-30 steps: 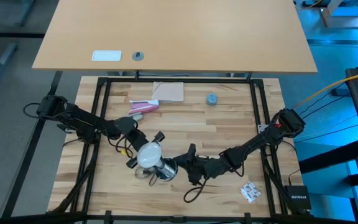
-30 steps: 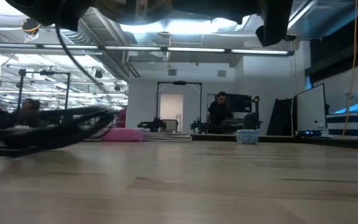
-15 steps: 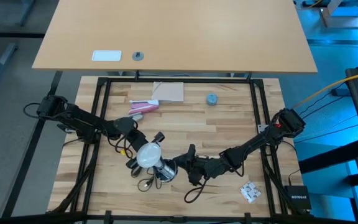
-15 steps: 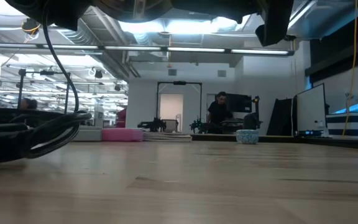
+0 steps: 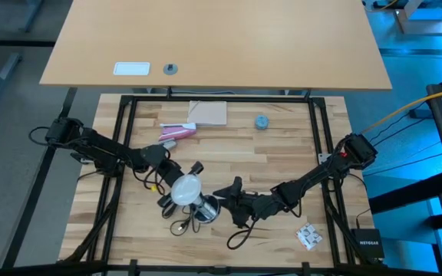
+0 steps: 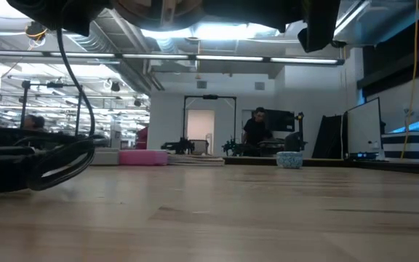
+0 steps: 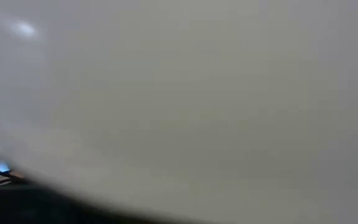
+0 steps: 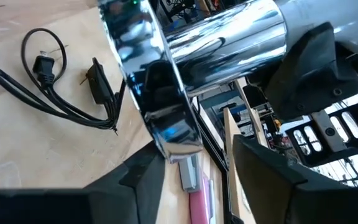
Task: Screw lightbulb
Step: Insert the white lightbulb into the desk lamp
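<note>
Lightbulb: the white lightbulb (image 5: 185, 188) is seen in the high view at the near centre of the wooden table (image 5: 282, 157), its narrow end toward the silvery socket (image 5: 203, 208) at about 4 o'clock, touching it.
Left gripper: the left gripper (image 5: 178, 187) is closed on the lightbulb, reaching in from 10 o'clock.
Right gripper: the right gripper (image 5: 215, 204) is placed at the socket from 3 o'clock; its fingers (image 8: 272, 177) stand parted on either side of the socket's chrome body, and contact cannot be told.
Cord: a black cord (image 5: 181, 226) is looped on the table just near of the socket.
Farther items: a pink object (image 5: 176, 131), a tan card (image 5: 209, 113) and a small blue-grey cap (image 5: 262, 122) lie toward 12 o'clock, well apart from the grippers.
Left wrist view: filled by a pale blurred surface; nothing more can be told.
Right wrist view: the cord's plug (image 8: 42, 65) is shown, not resolved from above.
Low view: the cord (image 6: 42, 160) at table level and a person (image 6: 254, 132) in the room behind are shown.
</note>
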`<state>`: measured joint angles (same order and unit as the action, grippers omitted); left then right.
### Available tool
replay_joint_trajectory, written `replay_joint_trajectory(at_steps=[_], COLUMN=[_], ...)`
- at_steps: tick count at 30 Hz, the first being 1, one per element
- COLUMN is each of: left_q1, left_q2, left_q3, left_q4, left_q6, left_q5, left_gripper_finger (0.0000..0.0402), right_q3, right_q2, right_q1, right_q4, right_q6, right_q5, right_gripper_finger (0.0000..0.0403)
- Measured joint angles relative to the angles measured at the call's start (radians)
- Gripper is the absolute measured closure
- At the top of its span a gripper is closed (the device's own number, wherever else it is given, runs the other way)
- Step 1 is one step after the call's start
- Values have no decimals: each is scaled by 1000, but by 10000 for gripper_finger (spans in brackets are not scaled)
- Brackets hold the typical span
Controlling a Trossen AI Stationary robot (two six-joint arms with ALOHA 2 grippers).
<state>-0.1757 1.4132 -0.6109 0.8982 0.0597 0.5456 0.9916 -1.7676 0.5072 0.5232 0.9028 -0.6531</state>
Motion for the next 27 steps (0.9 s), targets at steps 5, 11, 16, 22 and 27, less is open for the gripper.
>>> replay_joint_trajectory(at_steps=[5, 11, 16, 22, 27], left_q1=[8, 52, 96, 141, 172], left_q2=[0, 0, 0, 0, 0], left_q3=[0, 0, 0, 0, 0], left_q4=[0, -1, -8, -23, -52], left_q6=[-24, -113, -182, -265, -320], left_q5=[-63, -116, -141, -203, -248], left_gripper_finger=[249, 249, 249, 249, 249], right_q3=[0, 0, 0, 0, 0], right_q2=[0, 0, 0, 0, 0], right_q1=[4, 19, 50, 84, 82], right_q4=[0, -1, -26, -35, -36], right_q6=[52, 101, 134, 204, 204], right_q5=[-75, -144, -238, -337, -325], right_gripper_finger=[190, 193, 193, 193, 193])
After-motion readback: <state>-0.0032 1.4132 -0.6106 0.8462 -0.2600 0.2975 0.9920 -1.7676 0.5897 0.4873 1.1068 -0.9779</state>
